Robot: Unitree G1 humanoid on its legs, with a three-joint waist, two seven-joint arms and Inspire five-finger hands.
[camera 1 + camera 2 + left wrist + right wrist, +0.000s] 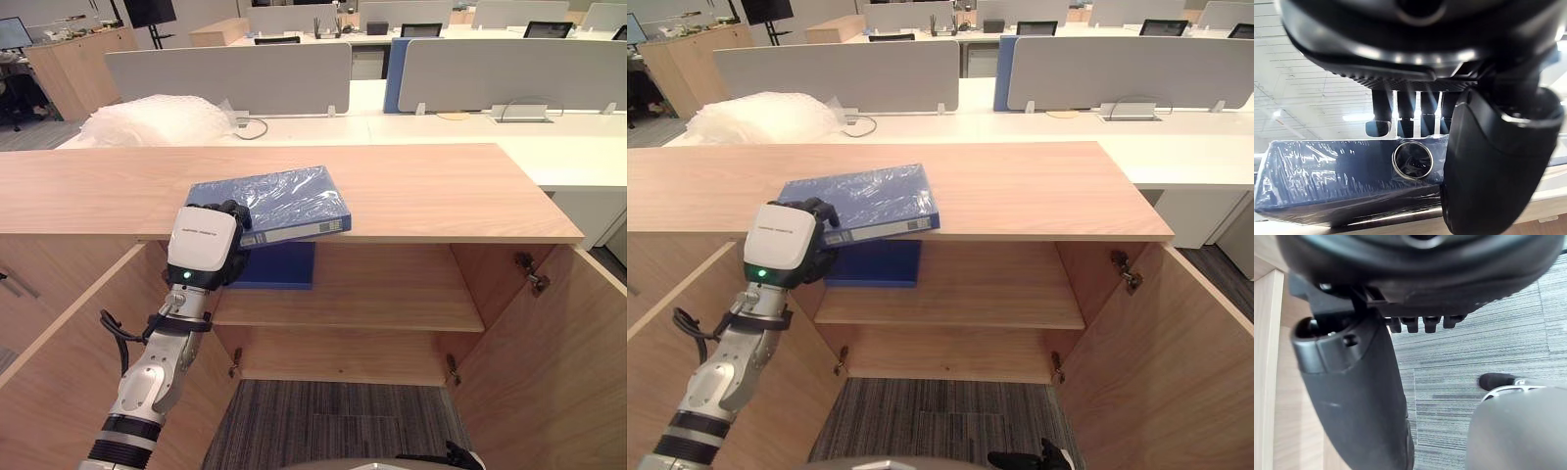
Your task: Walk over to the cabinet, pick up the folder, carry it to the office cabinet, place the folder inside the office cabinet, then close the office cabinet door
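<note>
Left hand (203,245) pinches the blue plastic-wrapped folder (279,201) overhanging the wooden cabinet top (441,196); right hand (1352,396) hangs relaxed, empty.

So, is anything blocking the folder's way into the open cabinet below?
Both doors stand open. A blue item sits at the shelf's left end, under the folder that the left hand grips; nothing else visible.

Bright, even overhead light (soft glare across the wrapped folder (269,201))
</note>
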